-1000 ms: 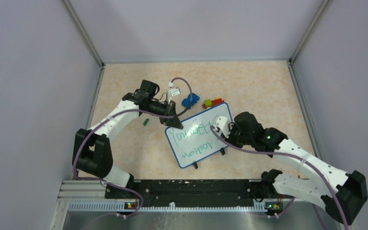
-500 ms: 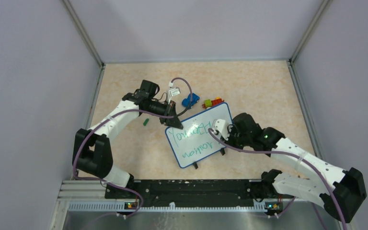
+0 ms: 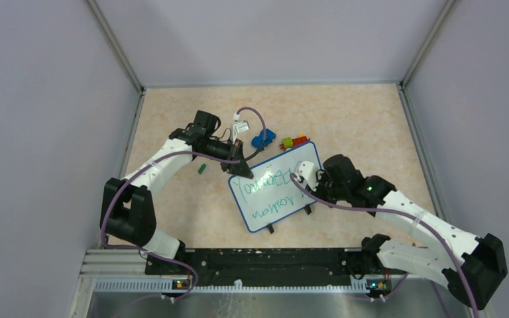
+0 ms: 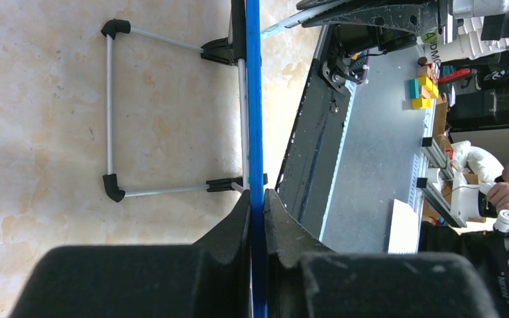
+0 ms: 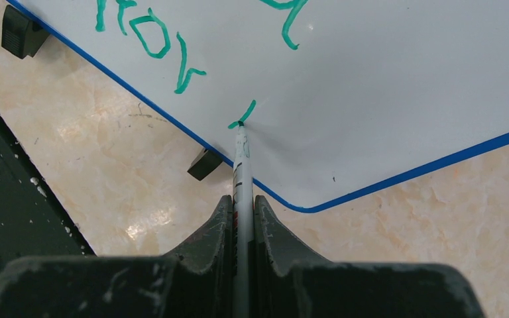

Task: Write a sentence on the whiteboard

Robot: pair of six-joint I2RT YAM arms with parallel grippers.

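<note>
The whiteboard (image 3: 303, 159), white with a blue rim, stands tilted at the table's middle. My left gripper (image 3: 242, 169) is shut on its upper left corner. In the left wrist view its jaws (image 4: 257, 199) pinch the blue edge (image 4: 254, 99). The sentence (image 3: 268, 180) runs in two green lines, and its last letters (image 5: 149, 36) show in the right wrist view. My right gripper (image 3: 304, 176) is shut on a white marker (image 5: 240, 159). The marker's green tip touches the board at the end of a short fresh stroke (image 5: 248, 110), near the board's lower corner.
A blue toy car (image 3: 263, 139) and a yellow, green and red toy (image 3: 293, 141) lie just behind the board. A small green piece (image 3: 201, 168) lies left of it. Black feet (image 5: 205, 163) rest on the table, and a wire stand (image 4: 109, 112) juts behind. A black rail (image 3: 258, 258) borders the near edge.
My right gripper with the marker dipped slightly. The left arm and the board have not moved.
</note>
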